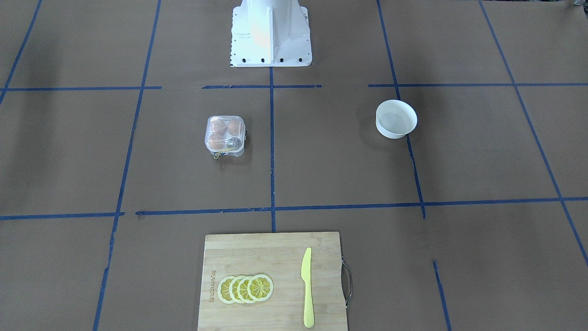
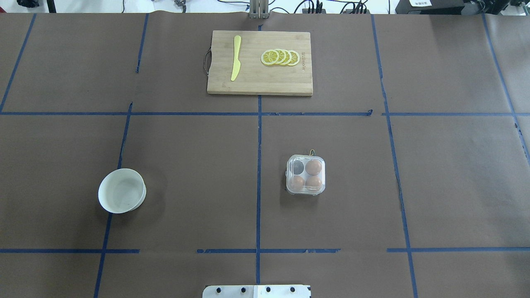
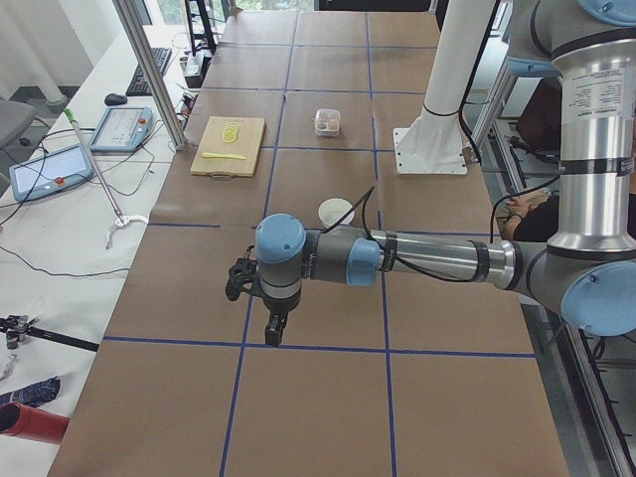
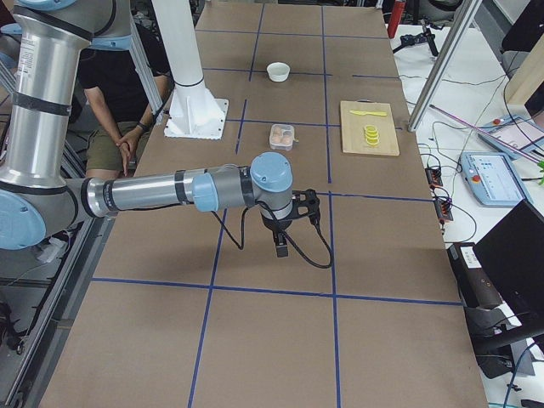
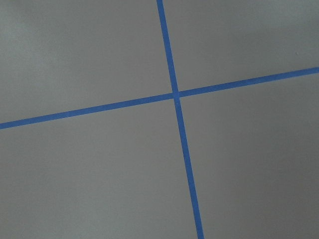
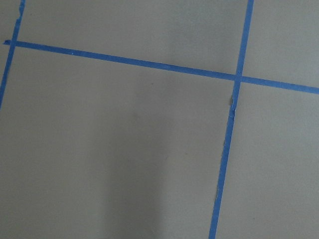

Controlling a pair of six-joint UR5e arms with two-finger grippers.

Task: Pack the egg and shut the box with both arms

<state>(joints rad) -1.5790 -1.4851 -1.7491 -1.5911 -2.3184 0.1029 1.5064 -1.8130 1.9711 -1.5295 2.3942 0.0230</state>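
Right of centre: clear box (image 2: 305, 188), three eggs (image 2: 314, 167) inside, far-left cell dark, lid seemingly shut. Left, nearer: white bowl (image 2: 103, 194). Far centre: cutting board (image 2: 260, 80), yellow knife (image 2: 236, 58), lemon slices (image 2: 280, 57).

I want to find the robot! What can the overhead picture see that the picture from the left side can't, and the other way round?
Only the overhead view shows inside the box: three eggs and one empty cell. Only the left-side view shows the robot's left arm, stretched out over the table well away from the box, plus two screens on a side desk. Both show the white bowl, the cutting board with lemon slices and a yellow knife, and the box itself.
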